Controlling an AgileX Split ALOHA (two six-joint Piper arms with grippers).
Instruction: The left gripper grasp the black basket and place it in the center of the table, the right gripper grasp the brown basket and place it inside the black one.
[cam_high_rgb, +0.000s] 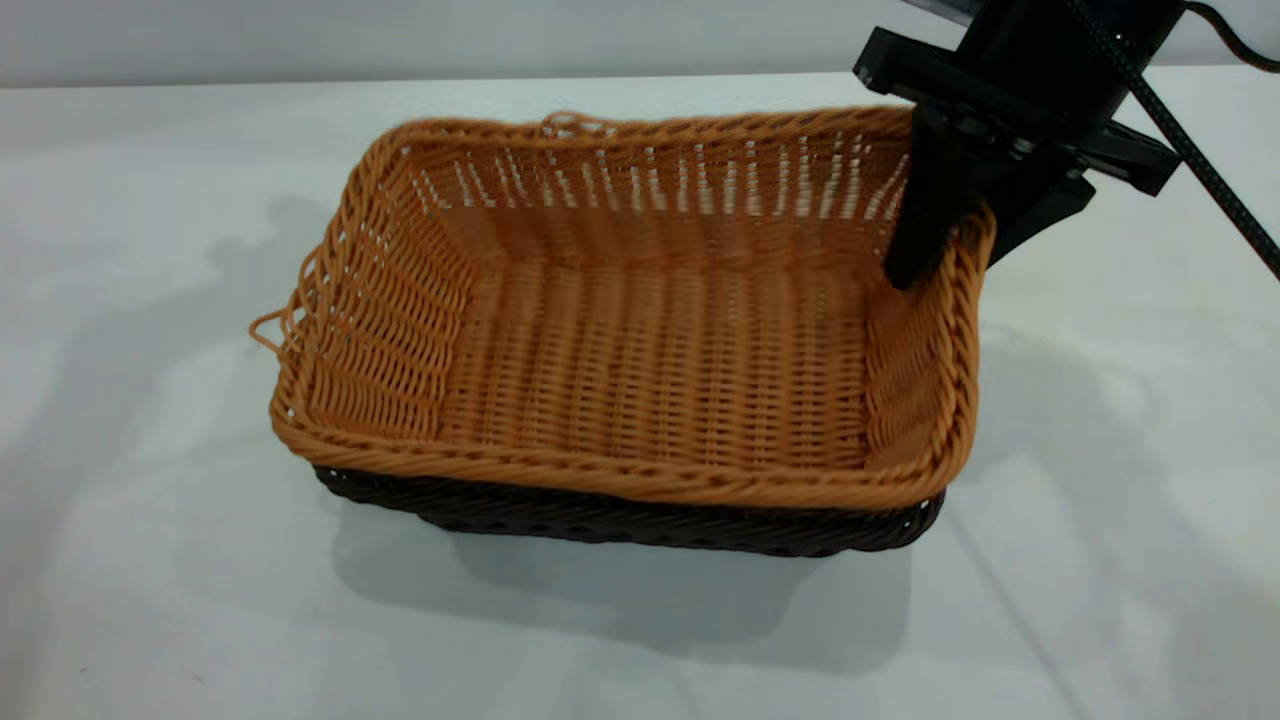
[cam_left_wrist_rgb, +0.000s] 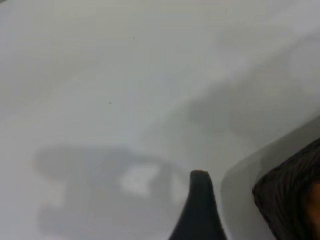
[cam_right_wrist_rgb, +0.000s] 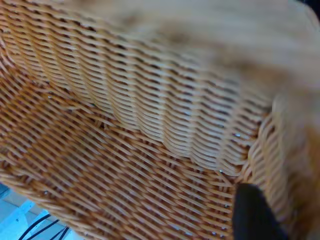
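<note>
Already nested: brown basket (cam_high_rgb: 640, 340) inside black basket (cam_high_rgb: 620, 520). Right gripper (cam_high_rgb: 945, 225) is opening with brown rim between jaws. Wicker looks light, stiff; rim best hold. Left gripper (cam_left_wrist_rgb: 200, 210): empty; cannot tell whether open or closed.

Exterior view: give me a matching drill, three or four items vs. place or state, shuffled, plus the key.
Column 1:
1. brown basket
2. black basket
3. right gripper
4. table

Column 2:
A. straddles the wall of the orange-tan basket at its right end
B. white surface under everything
C. sits nested on top, interior empty
D. underneath, only its dark rim and side showing

Pairs: 1-C, 2-D, 3-A, 4-B
</note>
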